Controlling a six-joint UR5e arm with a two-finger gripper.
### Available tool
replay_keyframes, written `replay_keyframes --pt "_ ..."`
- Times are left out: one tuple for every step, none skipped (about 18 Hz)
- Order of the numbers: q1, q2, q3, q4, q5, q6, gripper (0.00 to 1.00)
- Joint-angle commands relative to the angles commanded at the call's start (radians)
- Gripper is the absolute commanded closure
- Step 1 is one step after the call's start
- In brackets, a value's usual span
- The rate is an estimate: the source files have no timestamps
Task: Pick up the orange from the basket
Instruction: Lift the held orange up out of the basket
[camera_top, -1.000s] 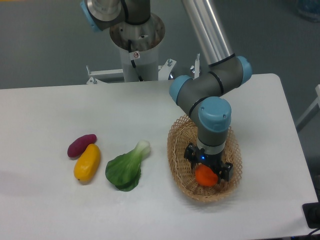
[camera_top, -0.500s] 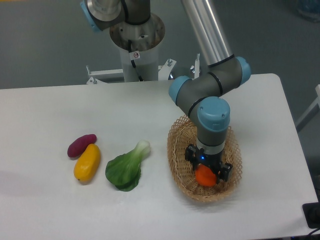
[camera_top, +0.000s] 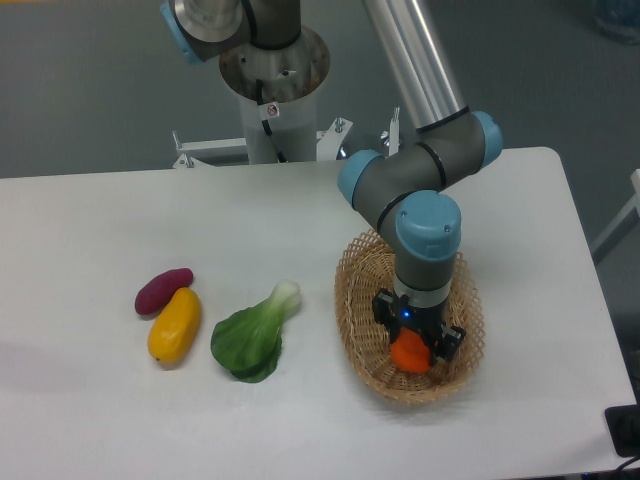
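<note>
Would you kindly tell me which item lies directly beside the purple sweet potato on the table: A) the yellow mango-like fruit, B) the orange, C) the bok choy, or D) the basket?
A: the yellow mango-like fruit lies right against the purple sweet potato, while the bok choy sits apart to their right.

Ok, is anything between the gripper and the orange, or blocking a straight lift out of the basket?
Nothing visible. The gripper is already down in the basket with its fingers on either side of the orange. No other item lies in the basket, and only the arm itself is above it.
</note>
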Motion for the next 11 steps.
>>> replay_keyframes --pt "0.000 0.002 0.005 0.000 0.000 0.000 0.33" --pt "0.002 0.009 0.009 0.002 0.000 0.002 0.33" --pt "0.003 0.027 0.011 -0.002 -0.002 0.002 0.33" --pt "0.005 0.043 0.014 -0.003 -0.002 0.003 0.33" --pt "0.008 0.058 0.023 -0.014 -0.002 0.003 0.33" --pt "0.008 0.073 0.032 -0.020 -0.006 0.005 0.32" --pt "0.006 0.087 0.044 -0.023 -0.006 0.005 0.31" --pt "0.003 0.104 0.054 -0.038 -0.006 0.005 0.29" --pt "0.002 0.129 0.086 -0.107 -0.006 0.005 0.28" --pt "0.000 0.155 0.128 -0.214 -0.008 0.005 0.29" --pt "-0.002 0.172 0.155 -0.291 -0.009 0.003 0.30"
